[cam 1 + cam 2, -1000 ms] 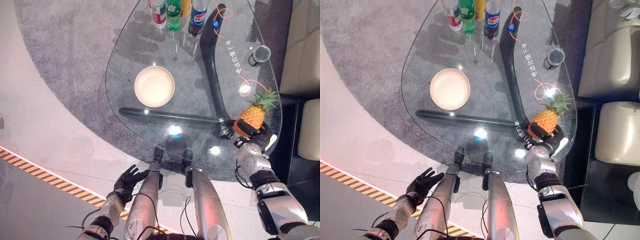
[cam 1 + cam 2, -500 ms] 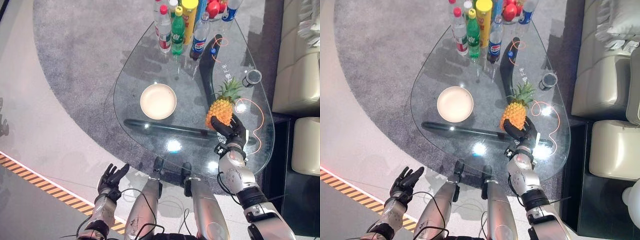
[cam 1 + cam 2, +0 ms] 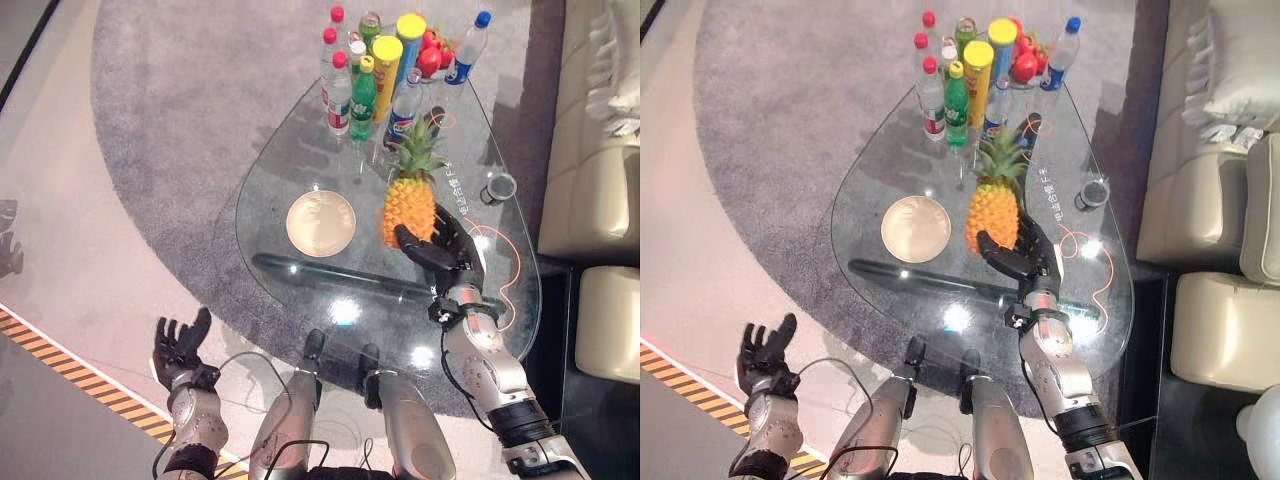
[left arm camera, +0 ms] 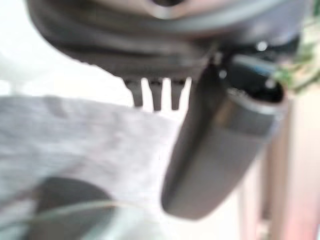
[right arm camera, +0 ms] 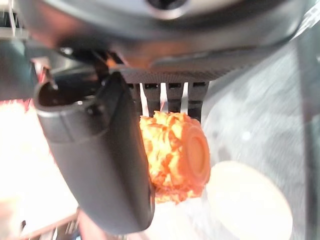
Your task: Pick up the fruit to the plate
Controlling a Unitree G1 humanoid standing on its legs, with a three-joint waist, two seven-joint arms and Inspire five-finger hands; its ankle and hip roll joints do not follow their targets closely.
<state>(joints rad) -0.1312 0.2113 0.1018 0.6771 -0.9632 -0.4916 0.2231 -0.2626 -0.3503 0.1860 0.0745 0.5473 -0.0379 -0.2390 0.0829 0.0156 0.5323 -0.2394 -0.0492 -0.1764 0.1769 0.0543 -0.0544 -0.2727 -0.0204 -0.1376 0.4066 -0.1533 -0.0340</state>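
1. right hand [image 3: 440, 245] grips the knobbly orange pineapple [image 3: 408, 205], held at 3 o'clock of the round cream plate [image 3: 320, 222].
2. the right wrist view reveals the fruit's flat base.
3. left hand [image 3: 178, 347], fingers spread, sits off the glass table [image 3: 290, 160].

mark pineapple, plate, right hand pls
pineapple [image 3: 408, 212], left eye view, on its orange body.
plate [image 3: 320, 223], left eye view, on its bare centre.
right hand [image 3: 446, 247], left eye view, on its dark palm.
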